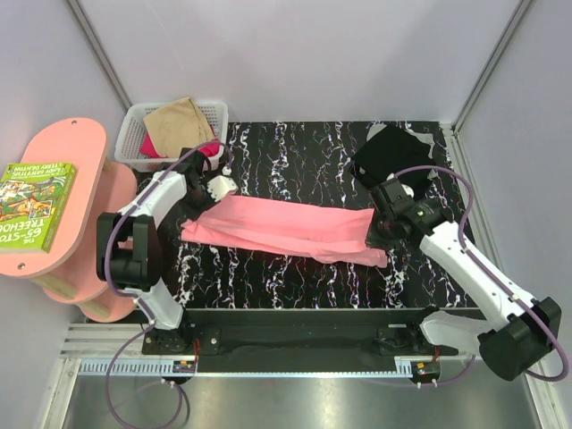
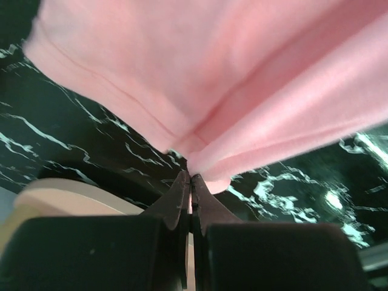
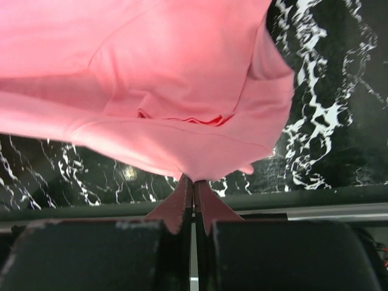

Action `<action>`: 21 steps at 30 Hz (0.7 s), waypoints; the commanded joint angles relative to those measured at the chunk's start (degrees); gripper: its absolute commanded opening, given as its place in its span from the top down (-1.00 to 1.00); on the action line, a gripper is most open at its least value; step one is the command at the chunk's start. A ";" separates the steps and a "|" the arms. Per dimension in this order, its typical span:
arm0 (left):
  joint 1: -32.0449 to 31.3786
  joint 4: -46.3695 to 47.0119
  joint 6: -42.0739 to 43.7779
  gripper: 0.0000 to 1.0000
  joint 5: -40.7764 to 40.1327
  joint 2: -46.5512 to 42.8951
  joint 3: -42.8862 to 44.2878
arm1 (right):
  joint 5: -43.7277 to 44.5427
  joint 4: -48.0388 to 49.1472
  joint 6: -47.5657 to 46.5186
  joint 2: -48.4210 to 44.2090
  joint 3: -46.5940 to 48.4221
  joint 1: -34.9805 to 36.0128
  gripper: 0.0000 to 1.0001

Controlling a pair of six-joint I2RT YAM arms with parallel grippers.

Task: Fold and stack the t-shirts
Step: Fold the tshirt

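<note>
nearest the arm bases: long salmon pink cloth t-shirt strung out sideways across the mid of the black white-veined marble-look table. left gripper is pinched tight on its left end, right gripper clamped on the right end, cloth bunching at both tips. further back on the rt, a crumpled black cloth t-shirt lies on the table. far left corner: white plastic mesh basket w/ a tan cloth t-shirt piled over a magenta cloth t-shirt.
</note>
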 commanded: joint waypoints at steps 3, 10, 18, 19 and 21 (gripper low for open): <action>0.20 1.52 -0.39 1.00 -4.32 6.39 6.69 | 0.34 4.53 -6.23 4.09 2.68 -6.85 0.95; 0.20 3.89 -0.47 0.08 -7.40 11.33 9.85 | -1.50 9.62 -8.96 12.96 3.30 -10.63 0.92; 0.11 6.27 0.14 -0.28 -9.60 9.14 14.32 | -1.33 13.15 -11.33 24.56 6.99 -12.30 0.92; 0.11 6.36 0.05 -0.28 -9.69 8.78 14.77 | -1.33 13.41 -11.59 26.31 8.21 -12.56 0.92; -0.32 6.36 0.05 -0.29 -9.78 7.30 15.48 | -1.42 13.41 -12.38 27.82 9.45 -13.44 0.89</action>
